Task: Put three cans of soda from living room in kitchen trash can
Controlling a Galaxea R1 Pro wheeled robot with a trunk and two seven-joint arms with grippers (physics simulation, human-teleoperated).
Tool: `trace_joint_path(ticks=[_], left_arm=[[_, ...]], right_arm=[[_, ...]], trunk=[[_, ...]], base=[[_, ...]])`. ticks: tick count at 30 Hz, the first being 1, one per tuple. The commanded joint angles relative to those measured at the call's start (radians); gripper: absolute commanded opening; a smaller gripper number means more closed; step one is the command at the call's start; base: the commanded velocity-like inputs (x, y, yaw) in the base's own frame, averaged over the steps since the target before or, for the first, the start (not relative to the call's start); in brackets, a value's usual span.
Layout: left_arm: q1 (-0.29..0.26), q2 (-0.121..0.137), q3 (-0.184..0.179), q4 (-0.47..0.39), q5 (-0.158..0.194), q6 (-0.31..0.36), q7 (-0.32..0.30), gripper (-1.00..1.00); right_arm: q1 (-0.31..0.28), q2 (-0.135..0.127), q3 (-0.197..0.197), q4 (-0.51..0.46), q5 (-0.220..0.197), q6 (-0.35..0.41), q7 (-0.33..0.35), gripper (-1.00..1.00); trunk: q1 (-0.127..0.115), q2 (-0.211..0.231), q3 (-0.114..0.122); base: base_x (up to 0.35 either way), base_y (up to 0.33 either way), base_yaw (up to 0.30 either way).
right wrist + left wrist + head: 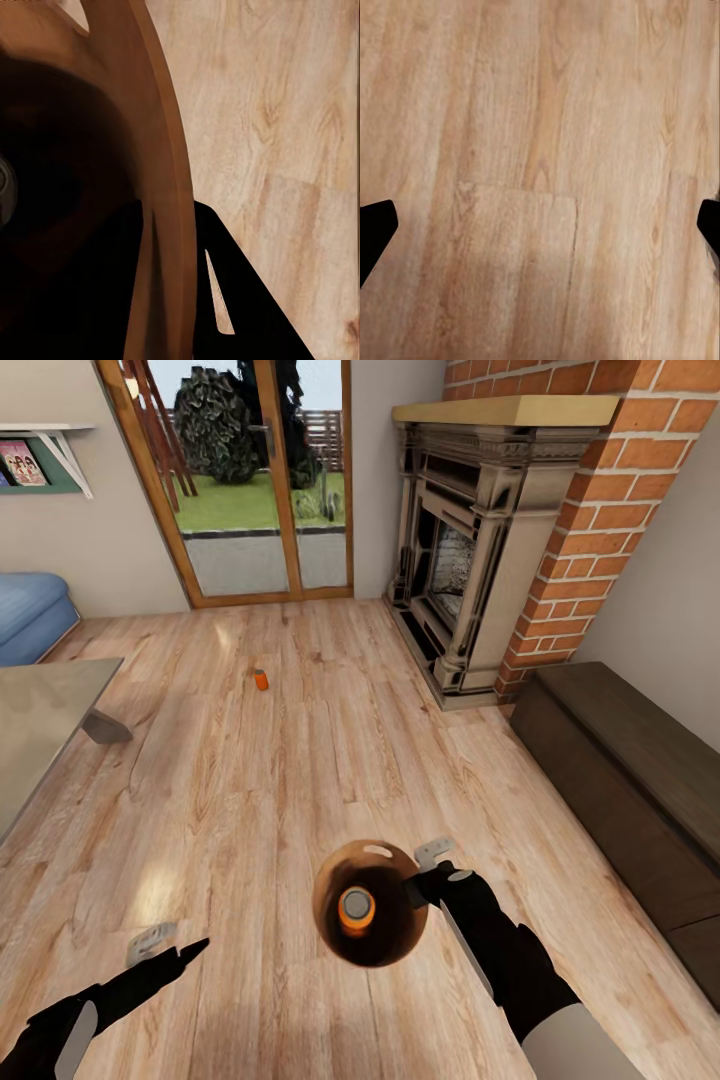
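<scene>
Plank flooring (pixel 300 780) of light wood covered the living room, running from the lower edge of the head view up to wood-framed glass doors (pixel 250 480) at upper centre. A red brick fireplace (pixel 520 530) stood at upper right, a dark low cabinet (pixel 630 780) along the right edge, a blue sofa (pixel 30 615) at the left edge, and the corner of a glass coffee table (pixel 45 730) below it.

One can of soda (pixel 261 679) was seen standing on the floor left of centre, well apart from everything else. The trash can (pixel 370 902) appeared at lower centre, viewed from above, with a second can of soda (pixel 356 907) upright inside it on the coppery bottom.

The right gripper (pixel 428 870) was closed on the bin's rim, which the right wrist view confirmed: the bin wall (pixel 161 225) was pinched between the dark fingers (pixel 240 300), with bare floor beyond. The can inside was barely glimpsed at that frame's left edge.

The left gripper (pixel 165 950) hung at lower left over bare floor; in the left wrist view its fingertips (pixel 375 225) were spread wide at opposite edges, holding nothing.
</scene>
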Motion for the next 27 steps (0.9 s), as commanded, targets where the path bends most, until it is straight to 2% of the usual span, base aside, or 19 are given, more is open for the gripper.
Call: trace_joint_path(ticks=[1, 8, 27], left_arm=[[0.000, 0.000, 0.000, 0.000, 0.000, -0.004, 0.001, 1.00], [0.000, 0.000, 0.000, 0.016, 0.000, -0.047, 0.004, 1.00], [0.000, -0.001, 0.000, 0.021, 0.000, -0.052, 0.005, 1.00]], right_arm=[[0.000, 0.000, 0.000, -0.005, -0.016, 0.001, 0.003, -1.00], [0.001, 0.000, 0.000, -0.025, -0.015, 0.005, 0.003, -1.00], [0.001, 0.000, 0.002, -0.027, -0.015, 0.005, 0.003, -1.00]], trunk=[[0.000, 0.000, 0.000], [0.000, 0.000, 0.000], [0.000, 0.000, 0.004]], base=[[0.000, 0.000, 0.000], [0.000, 0.000, 0.000], [0.000, 0.000, 0.000]])
